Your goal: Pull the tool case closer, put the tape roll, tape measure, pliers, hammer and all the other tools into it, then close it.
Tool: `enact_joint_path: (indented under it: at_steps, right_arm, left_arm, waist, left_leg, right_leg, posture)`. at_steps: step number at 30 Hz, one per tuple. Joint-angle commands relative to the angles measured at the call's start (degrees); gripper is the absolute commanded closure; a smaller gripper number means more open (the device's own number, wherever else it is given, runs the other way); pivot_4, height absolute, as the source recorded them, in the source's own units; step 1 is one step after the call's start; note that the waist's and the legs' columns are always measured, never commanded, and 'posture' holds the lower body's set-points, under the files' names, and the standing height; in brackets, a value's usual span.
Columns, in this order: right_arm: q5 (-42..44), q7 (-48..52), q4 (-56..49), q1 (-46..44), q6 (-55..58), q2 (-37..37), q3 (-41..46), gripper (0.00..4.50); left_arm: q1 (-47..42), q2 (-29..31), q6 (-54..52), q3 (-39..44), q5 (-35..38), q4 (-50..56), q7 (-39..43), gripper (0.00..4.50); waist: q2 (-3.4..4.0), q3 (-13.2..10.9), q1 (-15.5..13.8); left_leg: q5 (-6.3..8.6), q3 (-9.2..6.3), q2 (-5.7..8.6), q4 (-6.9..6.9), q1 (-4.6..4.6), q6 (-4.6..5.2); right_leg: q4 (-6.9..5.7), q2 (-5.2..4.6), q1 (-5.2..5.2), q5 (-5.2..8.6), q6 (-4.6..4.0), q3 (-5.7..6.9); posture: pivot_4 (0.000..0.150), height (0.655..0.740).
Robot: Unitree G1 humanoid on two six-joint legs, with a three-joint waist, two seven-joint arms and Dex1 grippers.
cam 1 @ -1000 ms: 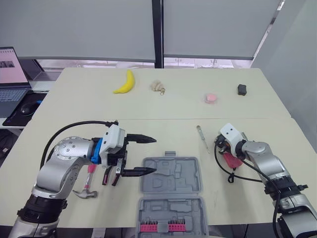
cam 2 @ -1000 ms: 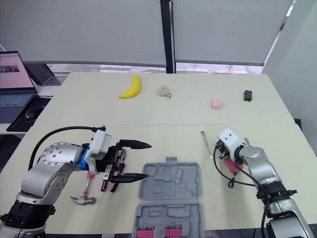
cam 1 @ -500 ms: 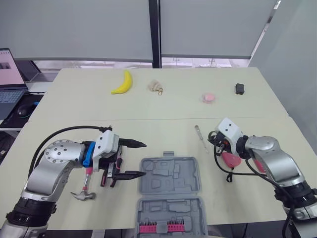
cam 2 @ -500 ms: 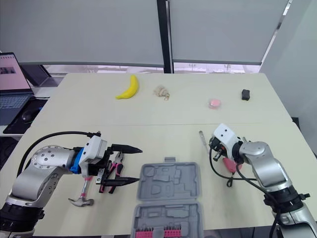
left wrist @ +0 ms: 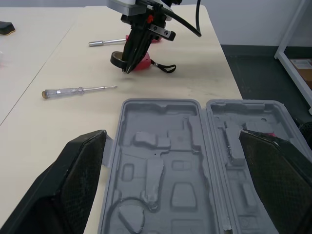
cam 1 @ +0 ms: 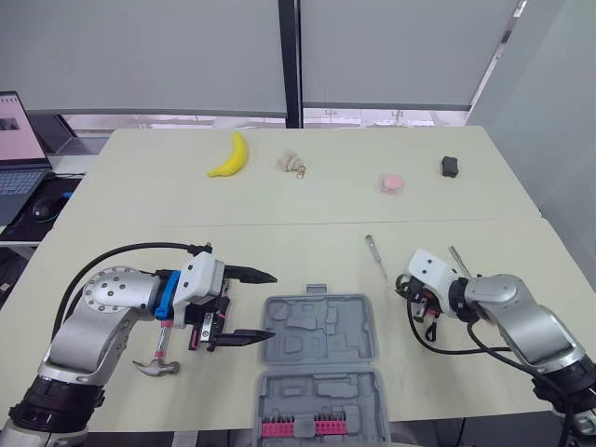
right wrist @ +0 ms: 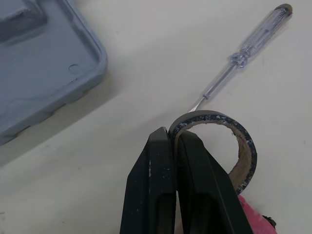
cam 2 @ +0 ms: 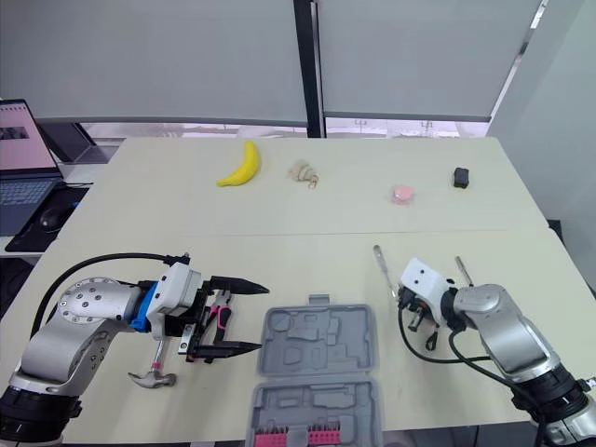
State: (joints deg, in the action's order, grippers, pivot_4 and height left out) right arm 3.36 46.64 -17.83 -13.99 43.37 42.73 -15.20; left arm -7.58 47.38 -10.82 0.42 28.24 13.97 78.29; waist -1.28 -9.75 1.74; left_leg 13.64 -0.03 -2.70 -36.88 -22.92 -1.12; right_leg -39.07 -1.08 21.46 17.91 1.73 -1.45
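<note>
The grey tool case (cam 1: 321, 358) lies open near the table's front edge, its moulded recesses bare apart from a row of pink bits. My left gripper (cam 1: 268, 305) stands open just left of the case, its fingers (left wrist: 73, 175) pointing at it. Under that arm lie red-handled pliers (cam 2: 219, 317) and a hammer (cam 1: 158, 358). Right of the case, my right gripper (right wrist: 168, 134) is shut on the rim of the dark tape roll (right wrist: 243, 146), next to the pink tape measure (left wrist: 141, 63). A clear-handled screwdriver (cam 1: 379, 259) lies between the case and the right gripper (cam 1: 421, 300).
A second slim metal driver (cam 1: 458, 261) lies just behind the right arm. On the far half of the table are a banana (cam 1: 231, 156), a beige object (cam 1: 292, 163), a pink object (cam 1: 392, 182) and a small black object (cam 1: 450, 167). A laptop (cam 1: 14, 130) stands far left.
My right gripper has moved a little higher and closer to the case, now covering the pink tape measure in the head views and uncovering the second driver. The left gripper has barely moved.
</note>
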Motion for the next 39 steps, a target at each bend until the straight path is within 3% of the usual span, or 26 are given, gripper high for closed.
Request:
enact_joint_path:
  at_steps: [1, 9, 20, 39]
  right_arm:
    - [1.73, 1.03, -6.69, -1.09, 2.09, -0.99, -1.44, 4.49]
    - [5.59, -0.82, -9.76, -8.00, 11.04, -12.48, -8.97, 4.49]
    - [3.62, -2.99, 8.36, -17.41, 7.39, -28.12, -20.47, 4.49]
    - [0.61, -2.38, 21.31, -21.47, 0.87, -35.80, -24.16, 4.49]
  left_arm:
    - [1.39, 1.55, 1.87, 1.51, -0.35, -0.42, 1.28, 0.00]
    - [6.75, 5.77, 8.50, 5.00, -3.55, -8.68, 3.92, 0.00]
    - [9.81, 8.47, 9.04, 7.66, -2.72, -9.00, 5.43, 0.00]
    - [11.40, 8.54, 9.02, 7.92, -3.09, -7.47, 5.91, 0.00]
  waist:
    - [0.00, 0.00, 0.04]
    - [0.02, -0.01, 0.03]
    - [-0.01, 0.00, -0.10]
    - [-0.01, 0.00, 0.07]
  left_leg:
    - [0.00, 0.01, 0.00, 0.00, 0.00, 0.00]
    - [0.00, -0.09, -0.07, 0.02, 0.00, 0.00]
    - [0.00, -0.06, -0.08, 0.02, -0.08, 0.00]
    - [0.00, -0.04, -0.08, 0.00, -0.10, 0.00]
  right_leg:
    - [0.00, 0.00, 0.00, 0.00, 0.00, -0.02]
    - [-0.02, 0.01, 0.05, 0.02, -0.04, 0.08]
    - [-0.02, -0.12, 0.15, 0.01, -0.06, 0.11]
    - [-0.80, -0.04, 0.62, 0.08, -0.30, 0.08]
  posture:
    - [0.150, 0.7274]
    - [0.150, 0.7274]
    - [0.150, 0.7274]
    - [0.150, 0.7274]
